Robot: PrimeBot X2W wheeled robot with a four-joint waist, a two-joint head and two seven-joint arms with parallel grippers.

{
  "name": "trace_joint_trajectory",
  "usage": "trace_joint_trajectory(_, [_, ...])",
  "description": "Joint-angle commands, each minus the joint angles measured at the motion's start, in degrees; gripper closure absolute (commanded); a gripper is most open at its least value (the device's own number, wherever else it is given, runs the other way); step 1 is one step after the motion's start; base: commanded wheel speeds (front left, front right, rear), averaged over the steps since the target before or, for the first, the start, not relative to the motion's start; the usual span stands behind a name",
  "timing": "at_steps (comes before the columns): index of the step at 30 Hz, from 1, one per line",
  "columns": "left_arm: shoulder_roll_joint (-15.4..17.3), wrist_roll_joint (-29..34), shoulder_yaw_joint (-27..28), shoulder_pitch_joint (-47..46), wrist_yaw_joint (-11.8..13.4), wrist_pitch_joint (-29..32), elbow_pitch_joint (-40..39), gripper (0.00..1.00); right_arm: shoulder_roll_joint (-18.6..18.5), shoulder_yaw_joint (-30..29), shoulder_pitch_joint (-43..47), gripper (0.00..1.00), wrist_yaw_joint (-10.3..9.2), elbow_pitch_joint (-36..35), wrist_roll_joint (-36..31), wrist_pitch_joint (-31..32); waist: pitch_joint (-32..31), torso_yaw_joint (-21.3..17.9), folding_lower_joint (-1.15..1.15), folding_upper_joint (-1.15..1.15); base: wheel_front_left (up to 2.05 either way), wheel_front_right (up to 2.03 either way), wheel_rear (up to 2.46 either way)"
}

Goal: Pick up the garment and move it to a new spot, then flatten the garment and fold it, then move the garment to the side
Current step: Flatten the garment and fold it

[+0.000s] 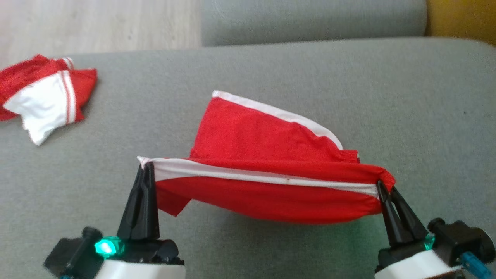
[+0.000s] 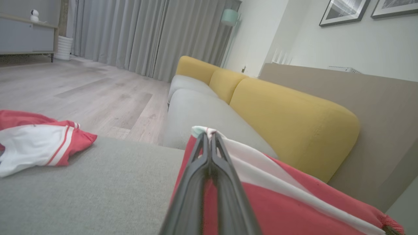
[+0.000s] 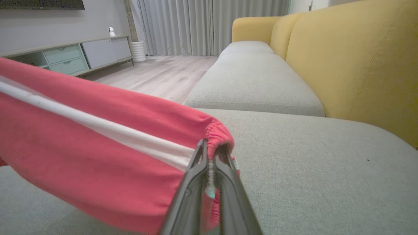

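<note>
The garment (image 1: 263, 155) is a pair of red shorts with white side stripes, stretched between my two grippers over the grey sofa seat (image 1: 310, 77). Its near edge is lifted and sags in the middle, while its far part rests on the cushion. My left gripper (image 1: 146, 167) is shut on the garment's left corner, seen up close in the left wrist view (image 2: 209, 135) with the red cloth (image 2: 287, 205) trailing right. My right gripper (image 1: 385, 188) is shut on the elastic waistband corner (image 3: 218, 137), and the cloth (image 3: 98, 156) hangs away to the left in the right wrist view.
A second red and white garment (image 1: 42, 97) lies crumpled at the far left of the seat (image 2: 36, 147). Yellow backrest cushions (image 3: 352, 58) line the sofa's right side. Wooden floor (image 1: 97, 23) lies beyond the seat's far edge.
</note>
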Motion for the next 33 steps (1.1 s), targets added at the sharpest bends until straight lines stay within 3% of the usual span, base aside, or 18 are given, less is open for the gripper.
trace_joint_trajectory(1, [0.5,-0.3,2.4,-2.8,0.3,-0.2,-0.9,1.0,-0.3,1.1,-2.7,1.0,-0.04,-2.4,0.0,0.1,1.2,-0.7,0.02,0.0,0.0,0.0,0.0])
trace_joint_trajectory(7, [-0.1,-0.4,1.1,-11.4,-4.4,0.0,11.5,1.0,-0.3,0.3,-7.6,1.0,-0.04,3.4,1.1,0.0,6.3,-2.0,0.02,0.0,0.0,0.0,0.0])
trace_joint_trajectory(16, [-4.4,1.3,-2.1,-32.5,-11.7,1.5,33.7,1.0,-0.3,-1.0,-18.0,1.0,-0.04,12.8,2.2,-1.7,14.0,-3.1,0.02,0.0,0.0,0.0,0.0])
trace_joint_trajectory(21, [-7.0,2.2,-3.0,-42.5,-14.2,1.6,45.7,1.0,-0.3,-0.7,-22.6,1.0,-0.04,16.5,2.4,-2.9,17.5,-4.1,0.02,0.0,0.0,0.0,0.0])
trace_joint_trajectory(30, [-9.7,3.4,-4.2,-52.3,-16.7,0.4,60.3,1.0,-0.3,0.9,-27.3,1.0,-0.04,20.5,2.7,-4.1,20.4,-4.9,0.02,0.0,0.0,0.0,0.0])
trace_joint_trajectory(31, [-9.9,3.6,-4.3,-53.1,-16.9,0.2,61.7,1.0,-0.3,1.0,-27.6,0.83,-0.04,20.7,2.7,-4.3,20.5,-5.0,0.02,0.0,0.0,0.0,0.0])
trace_joint_trajectory(32, [-10.2,3.6,-4.3,-53.8,-17.0,-0.1,62.9,1.0,-0.3,1.0,-27.9,0.58,-0.04,20.9,2.7,-4.5,20.6,-5.0,0.02,0.0,0.0,0.0,0.0])
trace_joint_trajectory(33, [-10.5,3.7,-4.5,-54.5,-17.2,-0.4,64.0,1.0,-0.3,1.1,-28.0,0.0,-0.04,21.1,2.6,-4.7,20.6,-5.0,0.02,0.0,0.0,0.0,0.0])
